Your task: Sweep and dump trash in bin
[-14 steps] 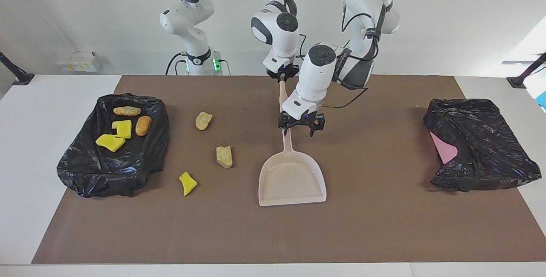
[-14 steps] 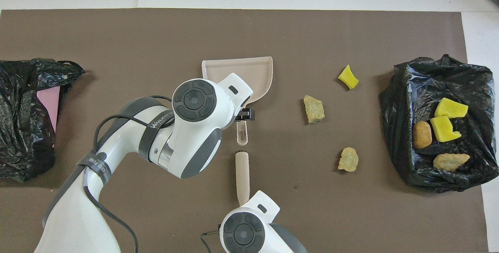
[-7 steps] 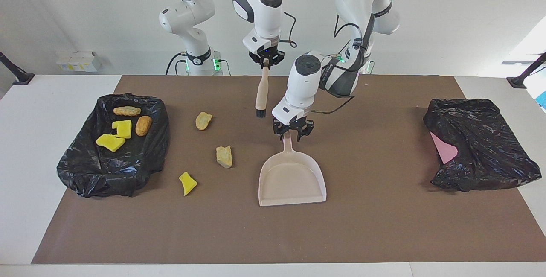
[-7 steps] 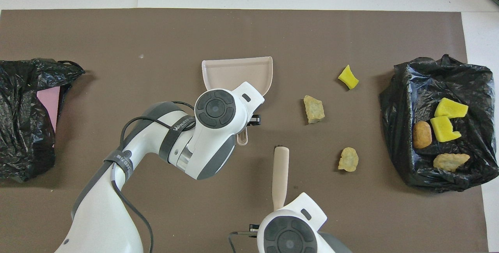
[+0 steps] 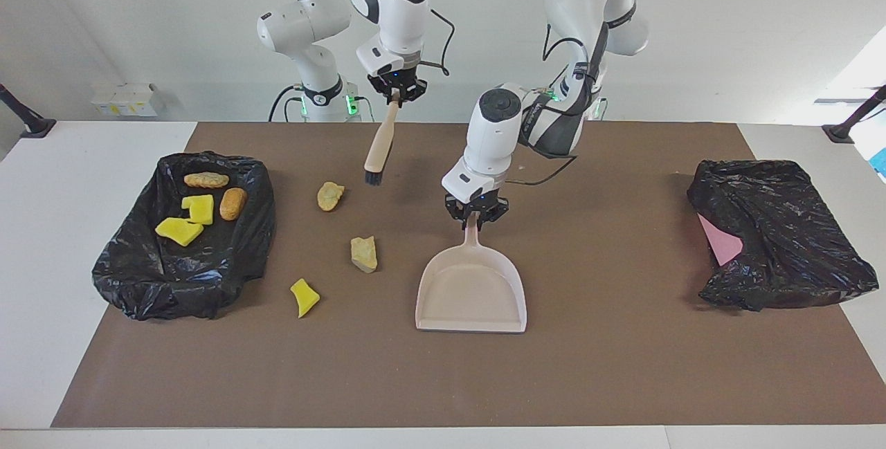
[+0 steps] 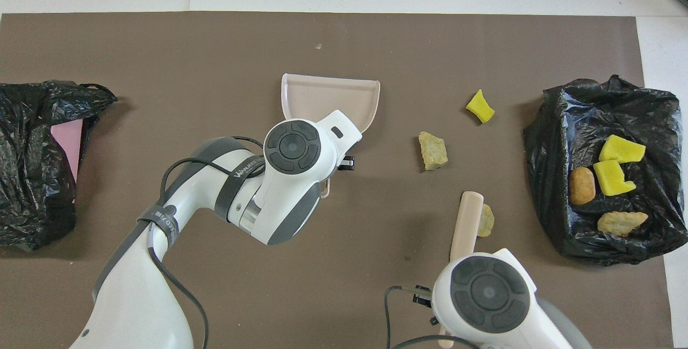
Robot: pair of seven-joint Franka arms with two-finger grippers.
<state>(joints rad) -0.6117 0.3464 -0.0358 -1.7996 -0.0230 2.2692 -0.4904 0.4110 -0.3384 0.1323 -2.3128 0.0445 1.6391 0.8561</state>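
Three pieces of trash lie on the brown mat: a tan chunk (image 5: pixel 331 196), a second tan chunk (image 5: pixel 364 254) and a yellow foam bit (image 5: pixel 304 297). Several more, two yellow bits, a tan chunk and the orange-brown lump (image 5: pixel 233 203), lie in the open black bin bag (image 5: pixel 138 276) at the right arm's end. My right gripper (image 5: pixel 395 91) is shut on the brush (image 5: pixel 379 148), which hangs tilted in the air over the first tan chunk (image 6: pixel 488 221). My left gripper (image 5: pixel 475 217) is shut on the handle of the pale pink dustpan (image 5: pixel 471 290), which rests on the mat.
A second crumpled black bag (image 5: pixel 782 241) with a pink sheet (image 5: pixel 721 241) showing lies at the left arm's end of the table. The brown mat (image 5: pixel 623 366) covers most of the white table.
My right gripper lifted the brush and carried it toward the right arm's end, over the tan chunk. My left gripper moved onto the dustpan handle and shut; the pan shifted slightly.
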